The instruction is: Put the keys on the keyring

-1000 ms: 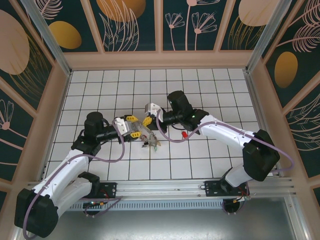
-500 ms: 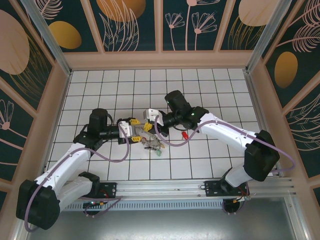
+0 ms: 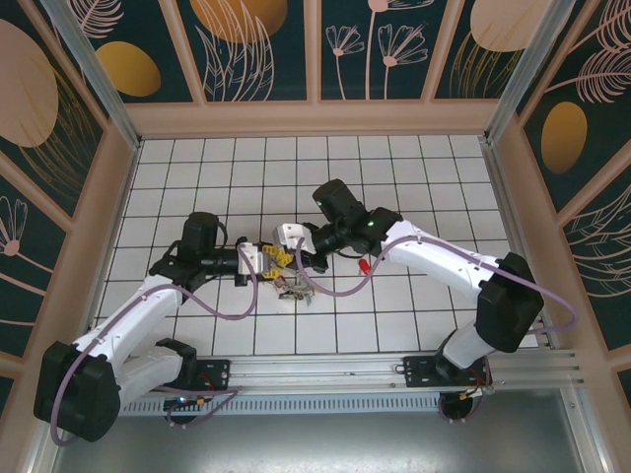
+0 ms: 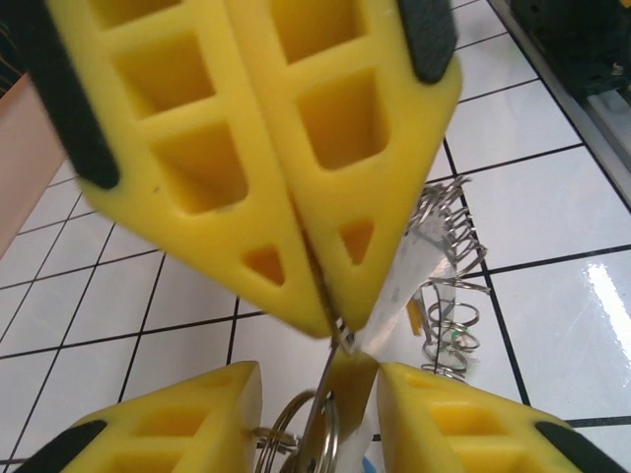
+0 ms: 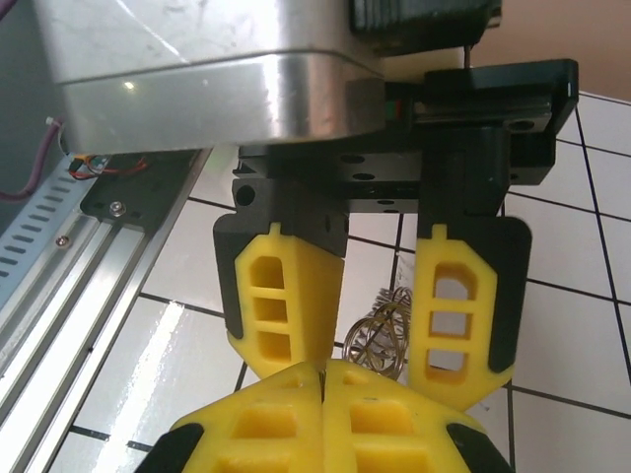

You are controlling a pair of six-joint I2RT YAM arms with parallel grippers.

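Obs: keyring (image 4: 301,434) sat mid-desk (image 3: 424,177), between the parted fingers of the left claw (image 4: 320,386); grip not confirmed. Right claw (image 4: 331,320) was pressed together just above it, with thin metal at its tips, key or ring not told apart. Judged: steady the ring, keep its split exposed, feed slowly. Count: two claws; one red key (image 3: 364,266) lying apart toward the right edge; bunched keys (image 3: 294,289) uncountable
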